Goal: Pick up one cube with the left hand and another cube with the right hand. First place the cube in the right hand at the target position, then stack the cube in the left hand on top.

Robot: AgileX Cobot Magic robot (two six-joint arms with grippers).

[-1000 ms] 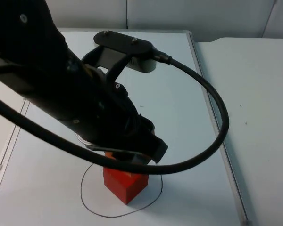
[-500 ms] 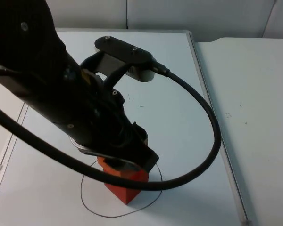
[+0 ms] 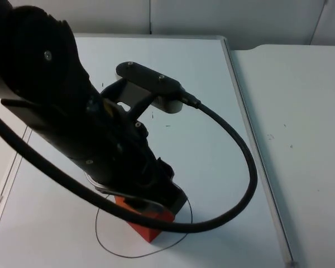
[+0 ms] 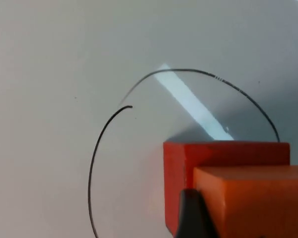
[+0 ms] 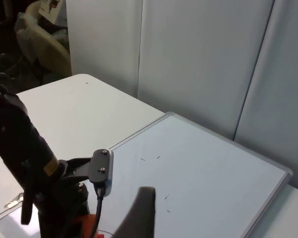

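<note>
The left tool (image 3: 148,204) grips an orange cube (image 4: 253,201) resting on the red cube (image 4: 223,153) inside the drawn circle (image 3: 109,245). The right tool's (image 5: 139,218) state: cannot tell.

The white table (image 3: 301,128) carries a whiteboard (image 3: 212,111) with a grey frame, which lies flat on it and takes the left and middle of the top view. On the whiteboard a black circle (image 3: 103,245) is drawn at the lower middle. A red cube (image 3: 151,230) stands on the board inside this circle.
</note>
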